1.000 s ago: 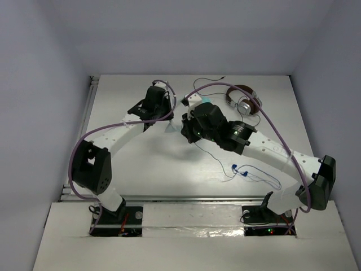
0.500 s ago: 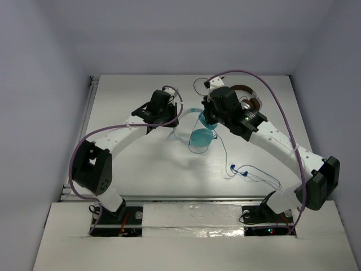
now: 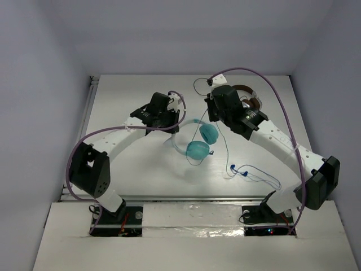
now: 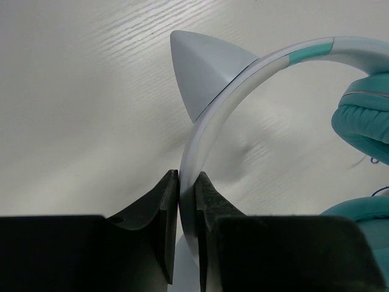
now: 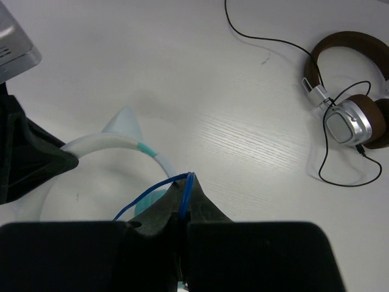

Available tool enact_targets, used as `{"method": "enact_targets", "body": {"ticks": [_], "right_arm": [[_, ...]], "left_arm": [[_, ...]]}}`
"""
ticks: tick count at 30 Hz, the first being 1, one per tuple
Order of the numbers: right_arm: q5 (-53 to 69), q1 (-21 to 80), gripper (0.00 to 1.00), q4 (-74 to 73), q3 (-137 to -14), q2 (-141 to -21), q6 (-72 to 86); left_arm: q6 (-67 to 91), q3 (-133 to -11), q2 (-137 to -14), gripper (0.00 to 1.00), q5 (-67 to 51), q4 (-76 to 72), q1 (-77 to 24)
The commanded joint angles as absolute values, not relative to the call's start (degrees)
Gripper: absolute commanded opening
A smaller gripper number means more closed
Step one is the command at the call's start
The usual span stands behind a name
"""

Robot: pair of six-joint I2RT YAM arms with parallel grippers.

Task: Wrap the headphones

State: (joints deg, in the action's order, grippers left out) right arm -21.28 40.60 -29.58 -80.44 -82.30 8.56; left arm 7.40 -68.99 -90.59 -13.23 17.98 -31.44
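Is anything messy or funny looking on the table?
Yes, a little. The blue cable of the teal headphones lies in a loose, tangled squiggle near the front, not wound up yet. The brown headphones sit at the back. Nothing looks broken or spilled.

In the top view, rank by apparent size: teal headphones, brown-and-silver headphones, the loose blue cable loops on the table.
1. teal headphones
2. loose blue cable loops: about as wide, but thin
3. brown-and-silver headphones: partly hidden behind the right arm, so unsure
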Motion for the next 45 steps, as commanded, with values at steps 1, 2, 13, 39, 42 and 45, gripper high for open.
{"method": "enact_targets", "body": {"ticks": [1,2,13,39,42,45], "right_arm": [[-23.6,39.9,0.00,-27.7,-81.9,-83.0,7.3],[-23.6,39.9,0.00,-27.4,-81.7,-83.2,7.3],[-26.2,38.2,0.05,-21.8,-74.8,-78.6,12.7],[3.4,26.9,0.23,8.3,-49.8,-64.3,24.3],[4.7,25.8,0.23,8.8,-50.2,-65.1,24.2],[5.9,25.8,0.23,8.9,-50.9,-65.6,24.0]], "left_arm": [[5.6,-69.1,-86.0,0.00,-21.1,15.8,-31.7],[5.6,-68.9,-85.6,0.00,-22.1,15.4,-31.7],[7.6,-69.9,-84.7,0.00,-31.6,11.5,-30.7],[12.8,-75.8,-80.1,0.00,-36.5,9.2,-27.2],[13.0,-76.0,-79.9,0.00,-38.0,9.6,-26.6],[13.4,-75.8,-79.4,0.00,-39.3,9.1,-26.6]]}}
